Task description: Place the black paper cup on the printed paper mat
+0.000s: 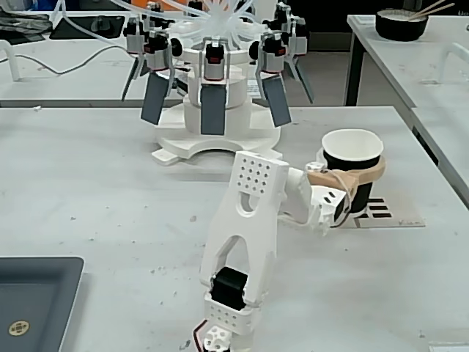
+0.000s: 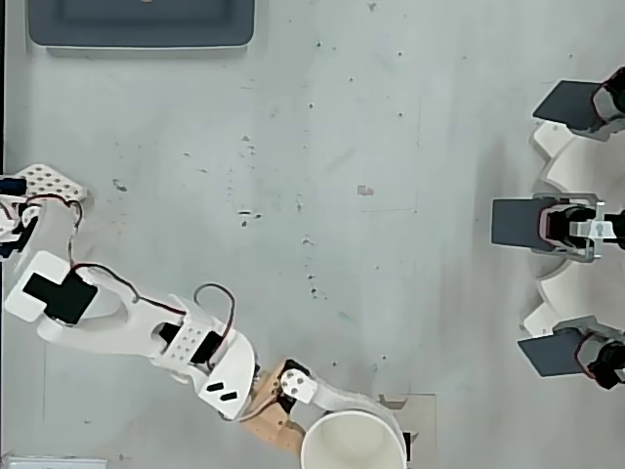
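The black paper cup (image 1: 353, 163) stands upright at the right of the table in the fixed view, its white inside facing up. In the overhead view the cup (image 2: 354, 447) is at the bottom edge. My gripper (image 1: 357, 187) is shut on the cup, a tan finger (image 1: 344, 178) wrapping its front and a white finger (image 1: 331, 207) lower at its side. The printed paper mat (image 1: 392, 215) lies under the cup's base and extends to its right. Only a corner of the mat (image 2: 422, 410) shows from above. Whether the cup touches the mat is hidden.
A white stand with several grey-tipped arms (image 1: 212, 103) fills the back middle of the table and appears at the right edge from above (image 2: 571, 225). A dark grey tray (image 1: 37, 293) sits front left. A black bowl with chopsticks (image 1: 401, 23) is on another table.
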Available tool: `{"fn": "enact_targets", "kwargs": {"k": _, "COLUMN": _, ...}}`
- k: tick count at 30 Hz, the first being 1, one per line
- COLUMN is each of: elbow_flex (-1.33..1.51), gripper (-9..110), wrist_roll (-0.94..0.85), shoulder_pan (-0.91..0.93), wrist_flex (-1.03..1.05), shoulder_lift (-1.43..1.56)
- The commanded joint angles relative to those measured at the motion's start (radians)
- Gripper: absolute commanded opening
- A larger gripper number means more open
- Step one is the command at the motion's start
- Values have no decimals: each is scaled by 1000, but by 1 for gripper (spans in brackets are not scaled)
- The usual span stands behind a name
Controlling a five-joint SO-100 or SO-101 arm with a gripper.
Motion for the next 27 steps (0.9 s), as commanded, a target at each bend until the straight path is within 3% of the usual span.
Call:
{"fn": "enact_targets", "kwargs": {"k": 1, "elbow_flex": -121, "gripper": 10, "wrist_roll": 9, "shoulder_pan": 18, "wrist_flex": 37, "shoulder_lift": -20}}
{"fn": "enact_targets", "kwargs": {"k": 27, "elbow_flex": -611, "gripper": 9, "wrist_roll": 12, "shoulder_pan": 35, "wrist_flex": 192, "shoulder_lift": -367}}
